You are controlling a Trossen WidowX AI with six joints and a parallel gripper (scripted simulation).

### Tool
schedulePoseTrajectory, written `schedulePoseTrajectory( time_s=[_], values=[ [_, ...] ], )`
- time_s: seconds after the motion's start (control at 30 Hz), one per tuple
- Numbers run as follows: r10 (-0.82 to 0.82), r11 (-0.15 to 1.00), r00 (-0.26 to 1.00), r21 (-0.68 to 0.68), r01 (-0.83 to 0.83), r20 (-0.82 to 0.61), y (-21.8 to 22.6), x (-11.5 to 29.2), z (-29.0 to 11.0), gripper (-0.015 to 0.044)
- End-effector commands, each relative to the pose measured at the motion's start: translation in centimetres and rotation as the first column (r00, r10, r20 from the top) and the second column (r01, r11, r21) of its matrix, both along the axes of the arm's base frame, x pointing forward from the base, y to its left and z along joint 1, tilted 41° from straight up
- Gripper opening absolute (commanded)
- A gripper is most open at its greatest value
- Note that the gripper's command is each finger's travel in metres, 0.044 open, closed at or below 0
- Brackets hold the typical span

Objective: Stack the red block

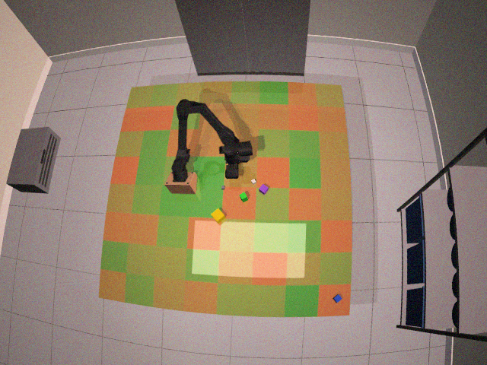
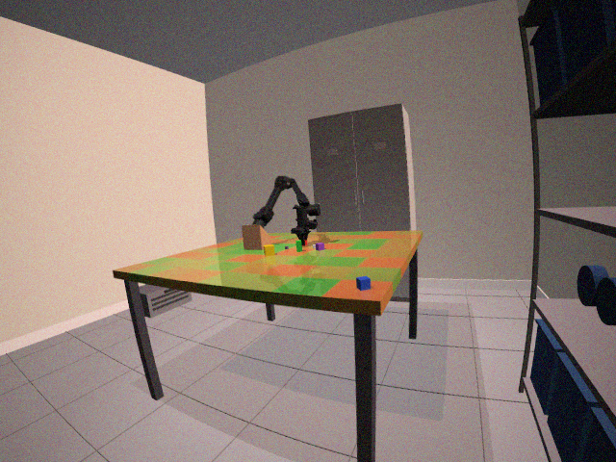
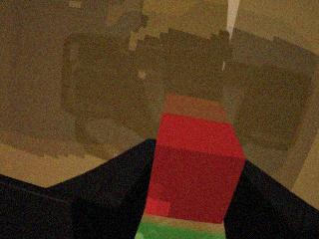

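Observation:
The red block (image 3: 196, 171) is between the two fingers in the wrist view. A small part of the red block (image 2: 305, 243) shows beside the fingers in the exterior view; from above the arm hides it. My gripper (image 3: 190, 156) (image 2: 302, 242) is shut on the red block, low at the table. The green tower (image 1: 243, 196) (image 2: 298, 245) stands upright, a short way from the gripper on the side toward the exterior camera. It is narrow and taller than the purple block.
A purple block (image 1: 263, 188) (image 2: 320, 246) and a small white block (image 1: 253, 181) are right of the green tower. A yellow block (image 1: 218, 214) (image 2: 269, 249) and a tiny grey block (image 1: 223, 187) are to its left. A blue block (image 1: 337, 298) (image 2: 363, 283) lies near the corner closest to the exterior camera.

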State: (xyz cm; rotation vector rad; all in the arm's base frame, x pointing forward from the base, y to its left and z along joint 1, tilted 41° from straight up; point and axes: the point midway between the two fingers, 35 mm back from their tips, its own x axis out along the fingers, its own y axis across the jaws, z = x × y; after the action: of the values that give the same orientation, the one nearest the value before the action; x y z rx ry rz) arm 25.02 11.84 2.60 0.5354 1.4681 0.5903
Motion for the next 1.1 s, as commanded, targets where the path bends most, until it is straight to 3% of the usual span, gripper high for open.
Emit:
schedulePoseTrajectory(
  time_s=[0.0,0.83,1.07],
  values=[
    [-0.001,1.0,1.0,-0.003,0.001,-0.001,-0.3,0.0,0.3,0.0],
    [-0.001,1.0,1.0,-0.007,0.001,-0.002,-7.4,-0.1,8.4,0.0],
    [-0.001,1.0,1.0,-0.007,0.001,-0.002,-7.9,-0.1,8.9,0.0]
  ],
)
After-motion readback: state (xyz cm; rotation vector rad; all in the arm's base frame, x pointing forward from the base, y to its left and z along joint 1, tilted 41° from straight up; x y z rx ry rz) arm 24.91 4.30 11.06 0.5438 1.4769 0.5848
